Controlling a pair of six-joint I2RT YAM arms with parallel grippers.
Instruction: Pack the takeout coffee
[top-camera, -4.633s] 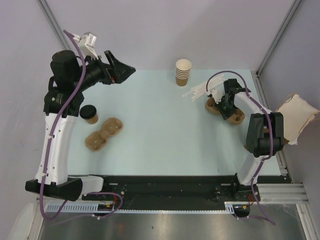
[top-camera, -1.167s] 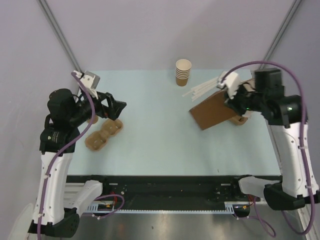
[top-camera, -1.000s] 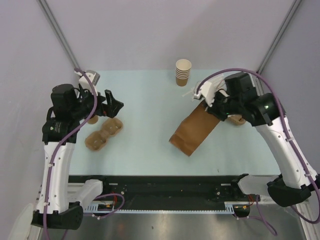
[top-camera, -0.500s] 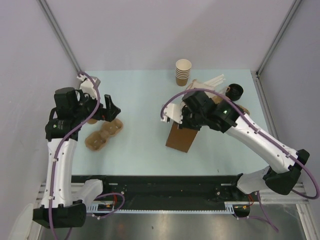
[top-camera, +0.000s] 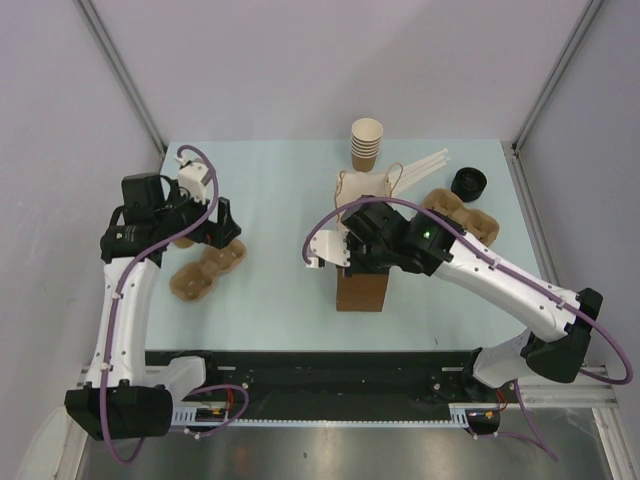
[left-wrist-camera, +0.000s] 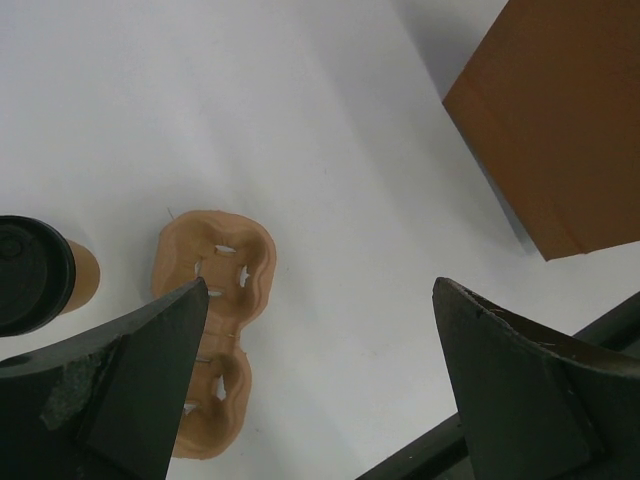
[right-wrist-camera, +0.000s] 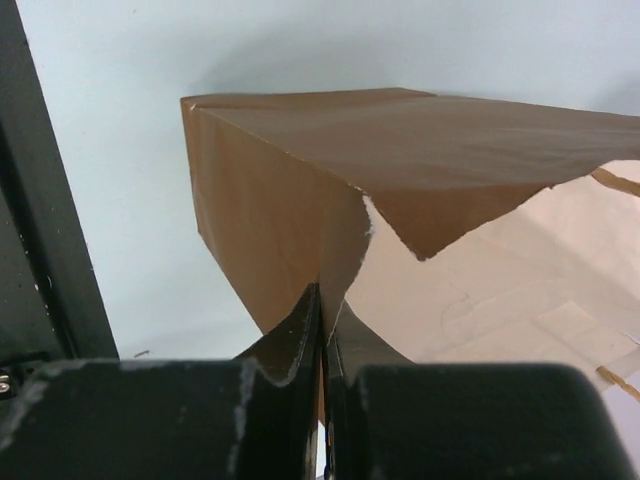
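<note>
The takeout coffee (left-wrist-camera: 32, 276), a tan cup with a black lid, shows at the left edge of the left wrist view; in the top view my left arm hides it. My left gripper (left-wrist-camera: 320, 290) hangs open above the table, to the right of the cup and over the edge of a brown pulp tray (left-wrist-camera: 212, 330). A brown paper bag (top-camera: 361, 288) stands upright mid-table, its mouth open. My right gripper (right-wrist-camera: 325, 300) is shut on the bag's torn rim (right-wrist-camera: 350, 240), pinching the paper between its fingers.
A stack of lidless tan cups (top-camera: 367, 144) stands at the back. White straws (top-camera: 422, 168), a round black lid (top-camera: 468, 183) and a second pulp tray (top-camera: 470, 212) lie at the back right. The black rail (top-camera: 330, 370) runs along the near edge.
My right arm has swung the paper bag leftward from the right side and stood it upright mid-table. My left gripper has moved well down, staying open over the tray.
</note>
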